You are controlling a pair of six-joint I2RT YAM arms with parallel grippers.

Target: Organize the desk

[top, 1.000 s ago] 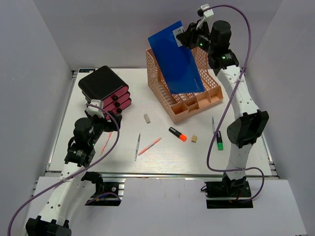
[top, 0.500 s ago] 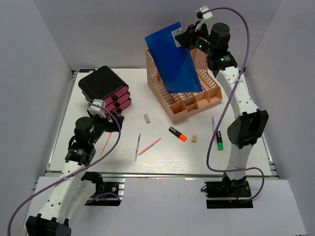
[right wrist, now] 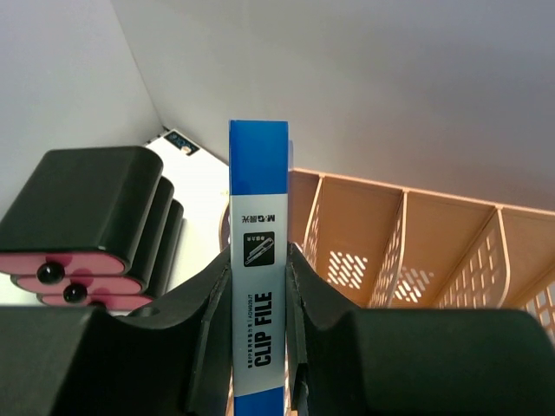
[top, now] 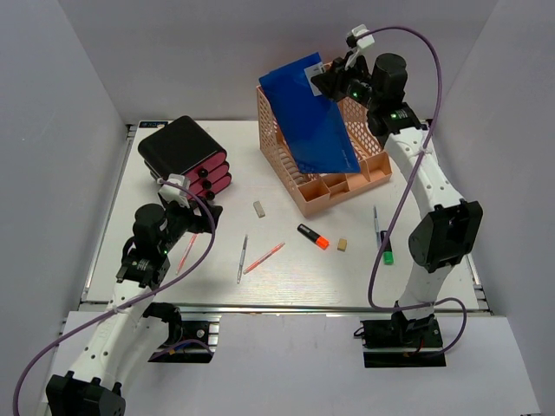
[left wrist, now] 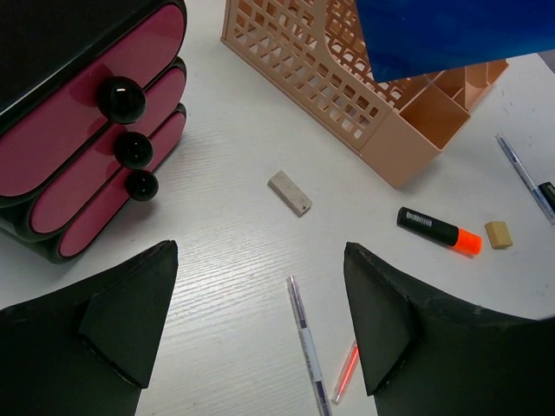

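The desk [top: 295, 282] is a white tabletop. My right gripper [top: 325, 78] is shut on the spine of a blue clip file [top: 308, 113], which hangs tilted over the peach mesh file rack [top: 347, 186] at the back. In the right wrist view both fingers press the file's labelled spine [right wrist: 257, 260], with the rack [right wrist: 416, 251] behind it. My left gripper [top: 186, 221] hovers open and holds nothing, well above the desk's left middle. A clear purple pen [left wrist: 308, 347] and a red pen [left wrist: 345, 373] lie between and below its fingers.
A black and pink drawer unit [top: 184, 156] stands at the back left. Loose on the desk lie a grey eraser [top: 258, 209], a black and orange highlighter [top: 313, 236], a tan eraser [top: 342, 245], a blue pen [top: 376, 221], a green marker [top: 387, 254] and another red pen [top: 186, 251].
The right gripper has shifted slightly, swinging the blue file's lower end further over the rack. The left arm has crept a little to the right and stays open.
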